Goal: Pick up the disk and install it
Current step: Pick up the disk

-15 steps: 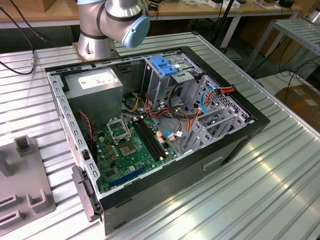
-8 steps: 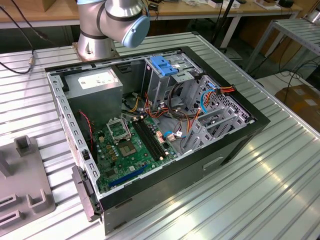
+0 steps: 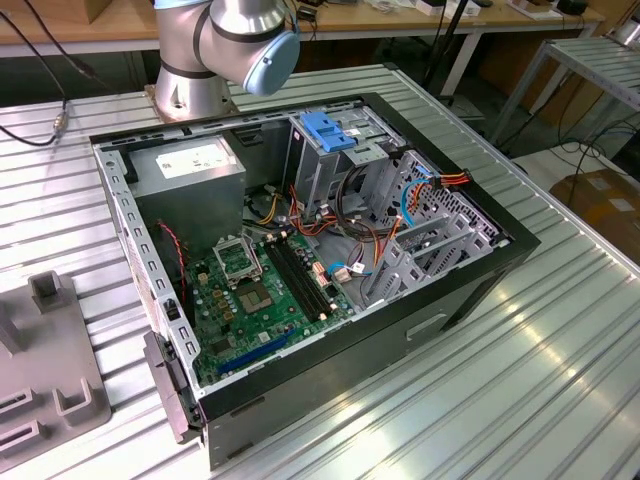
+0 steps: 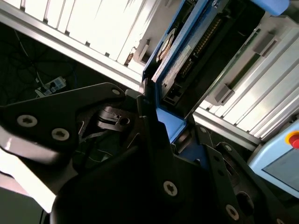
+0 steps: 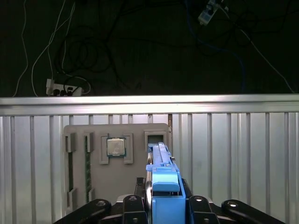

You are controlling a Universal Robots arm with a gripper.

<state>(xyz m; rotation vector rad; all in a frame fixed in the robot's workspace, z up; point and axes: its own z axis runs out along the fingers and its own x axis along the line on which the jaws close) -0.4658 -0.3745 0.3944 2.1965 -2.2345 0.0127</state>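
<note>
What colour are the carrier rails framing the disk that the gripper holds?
Bright blue. The disk shows this best in the first wrist view.

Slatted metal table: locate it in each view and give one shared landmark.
Exterior view: the slatted metal table lies under the open computer case and the grey fixture tray.
First wrist view: the table spreads beneath that tray, behind the disk in the gripper.
Second wrist view: its bright slats lie behind the disk.
Shared landmark: the disk, in both wrist views.
</note>
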